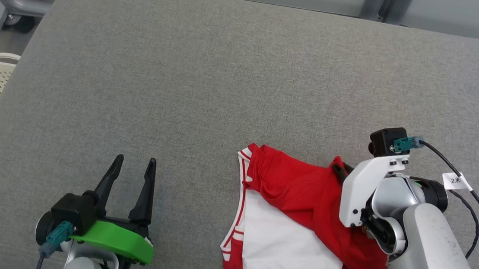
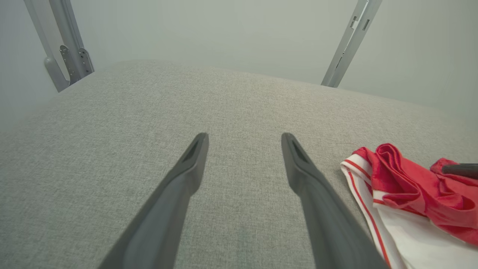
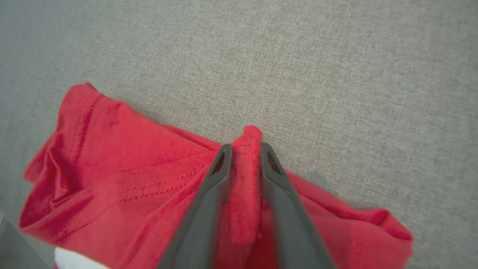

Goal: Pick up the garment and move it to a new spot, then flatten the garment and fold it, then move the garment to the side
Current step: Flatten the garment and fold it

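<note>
right tool: your two fingers pinched a raised red fold at the far edge of the garment | left tool: your fingers stood wide apart, holding nothing, over the grey bench | garment: red-and-white, rumpled on the bench's near right part, apart from your left tool

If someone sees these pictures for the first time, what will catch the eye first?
The bright red and white garment stands out, lying crumpled at the near right of the grey cushioned surface. The right tool pinches a raised fold at the garment's red far edge. The left tool stands open at the near left, apart from the cloth.
</note>
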Available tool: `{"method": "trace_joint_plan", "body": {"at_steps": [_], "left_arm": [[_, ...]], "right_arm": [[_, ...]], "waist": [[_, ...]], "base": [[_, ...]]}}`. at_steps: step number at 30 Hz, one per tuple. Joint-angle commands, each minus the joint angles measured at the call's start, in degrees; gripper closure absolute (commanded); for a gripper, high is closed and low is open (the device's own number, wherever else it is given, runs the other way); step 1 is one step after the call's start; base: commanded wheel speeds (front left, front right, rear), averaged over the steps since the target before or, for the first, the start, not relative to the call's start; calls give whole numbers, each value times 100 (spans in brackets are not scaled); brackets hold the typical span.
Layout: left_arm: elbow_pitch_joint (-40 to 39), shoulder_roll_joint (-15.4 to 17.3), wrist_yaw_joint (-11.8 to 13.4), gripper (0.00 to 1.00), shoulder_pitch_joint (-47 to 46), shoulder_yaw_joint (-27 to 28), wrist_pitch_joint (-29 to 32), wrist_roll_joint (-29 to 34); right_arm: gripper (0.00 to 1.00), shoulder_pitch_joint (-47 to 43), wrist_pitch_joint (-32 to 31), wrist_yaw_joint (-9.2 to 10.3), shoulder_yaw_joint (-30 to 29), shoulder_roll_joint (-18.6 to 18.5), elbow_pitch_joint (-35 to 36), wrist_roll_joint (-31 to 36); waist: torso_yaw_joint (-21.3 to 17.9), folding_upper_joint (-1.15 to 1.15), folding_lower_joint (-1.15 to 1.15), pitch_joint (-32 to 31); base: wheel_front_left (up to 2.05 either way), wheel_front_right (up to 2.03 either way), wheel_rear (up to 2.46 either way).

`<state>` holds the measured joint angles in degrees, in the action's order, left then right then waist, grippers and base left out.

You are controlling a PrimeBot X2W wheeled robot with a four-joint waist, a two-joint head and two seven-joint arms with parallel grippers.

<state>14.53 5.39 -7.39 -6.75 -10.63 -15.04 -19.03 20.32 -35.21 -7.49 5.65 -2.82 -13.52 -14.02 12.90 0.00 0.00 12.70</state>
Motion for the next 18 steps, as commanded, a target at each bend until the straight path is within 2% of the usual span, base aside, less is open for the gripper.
{"method": "trace_joint_plan", "body": {"at_steps": [1, 9, 18], "left_arm": [[7, -6, -12, 0, -89, 19, -14, -37], [35, -9, -13, 0, -115, 16, -14, -34], [40, 6, -12, 0, -13, 67, -14, -40]], "right_arm": [[100, 27, 5, 1, 16, -16, -17, -55], [100, -13, 192, 1, 283, -14, 325, -221], [100, -599, -36, 1, 1317, -15, 1297, -538]], "waist": [[-10, 0, 0, -5], [-30, 0, 0, -82], [-3, 0, 0, -195]], "base": [[0, 0, 0], [0, 0, 0], [0, 0, 0]]}}
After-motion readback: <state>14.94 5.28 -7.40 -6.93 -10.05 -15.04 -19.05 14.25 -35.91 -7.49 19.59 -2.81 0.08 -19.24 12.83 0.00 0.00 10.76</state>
